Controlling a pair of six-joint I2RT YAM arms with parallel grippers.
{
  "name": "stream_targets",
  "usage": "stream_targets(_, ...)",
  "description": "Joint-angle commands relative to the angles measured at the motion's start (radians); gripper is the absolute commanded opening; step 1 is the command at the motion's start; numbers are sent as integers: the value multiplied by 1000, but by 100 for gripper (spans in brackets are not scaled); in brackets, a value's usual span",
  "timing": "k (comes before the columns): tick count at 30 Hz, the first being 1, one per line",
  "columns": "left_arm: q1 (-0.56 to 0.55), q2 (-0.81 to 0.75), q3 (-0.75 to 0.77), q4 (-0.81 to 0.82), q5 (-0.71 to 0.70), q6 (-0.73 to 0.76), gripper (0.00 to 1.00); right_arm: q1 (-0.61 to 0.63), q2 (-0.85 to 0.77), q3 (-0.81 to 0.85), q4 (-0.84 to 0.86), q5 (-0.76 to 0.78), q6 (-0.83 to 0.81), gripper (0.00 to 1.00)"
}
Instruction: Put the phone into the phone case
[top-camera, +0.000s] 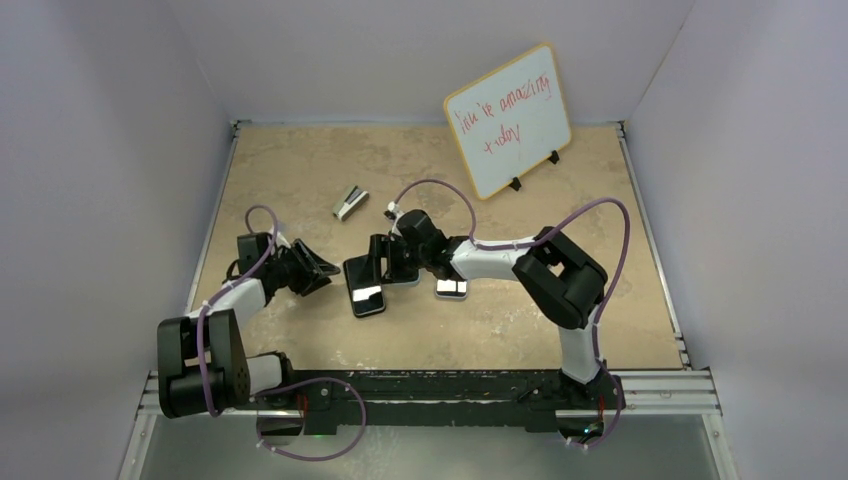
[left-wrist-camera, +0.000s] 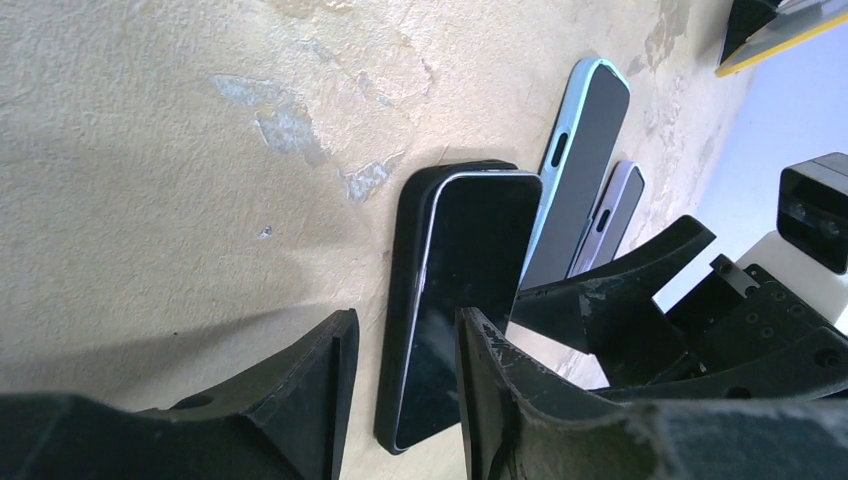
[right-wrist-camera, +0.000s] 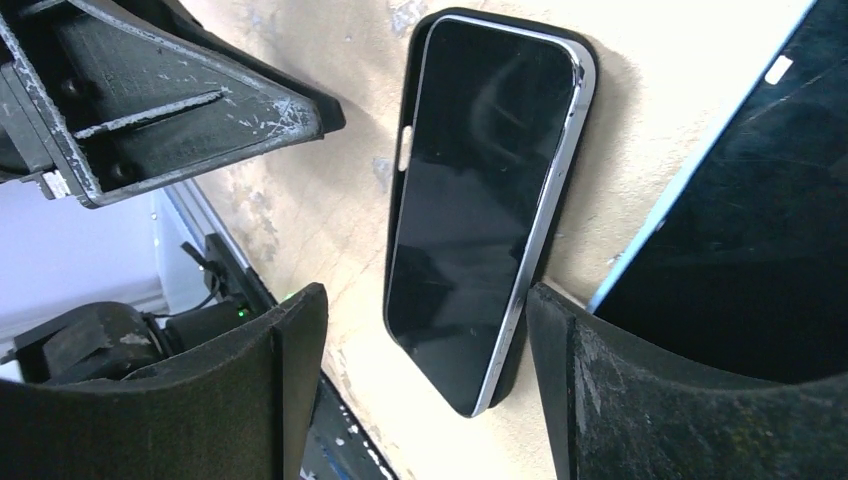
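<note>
A dark phone lies screen up in a black phone case on the tan table. In the right wrist view the phone has its silver right edge standing above the case rim, so it looks only partly seated. In the left wrist view the phone and case lie between my left fingers. My left gripper is open at the phone's left end. My right gripper is open and straddles the phone's other end, its right finger against the case side.
A light-blue-edged phone and a lilac phone lie just right of the case, both showing in the top view. A small grey stapler-like object lies further back. A whiteboard stands at the back right.
</note>
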Motion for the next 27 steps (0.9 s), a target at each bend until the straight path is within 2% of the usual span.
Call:
stream_targets(1,0,33,9,40,6,8,41,-2,-17,34,-37,59,-27,71)
stream_targets(3,0,49,15,40,12,20,41,-2,-29,24,-34,82,-22,60)
stream_targets(5,0,67,19,49,23,24,40,-2,-29,19,-20,90,-22,43)
stream_targets(8,-2,108,34,77,48,20,39,-2,3,46,-32,81,-29,30)
stream_targets(10,-2,126,36,107,56,11,38,-2,25,64,-41,66,-50,26)
stream_targets(20,-37,216,47,142,81,5,36,0,84,84,-22,80,-86,21)
stream_targets(24,-65,215,35,182,70,-24,35,-1,64,79,-22,76,-75,25)
stream_targets(27,-72,220,50,169,68,-20,35,-2,24,82,-89,122,-74,29)
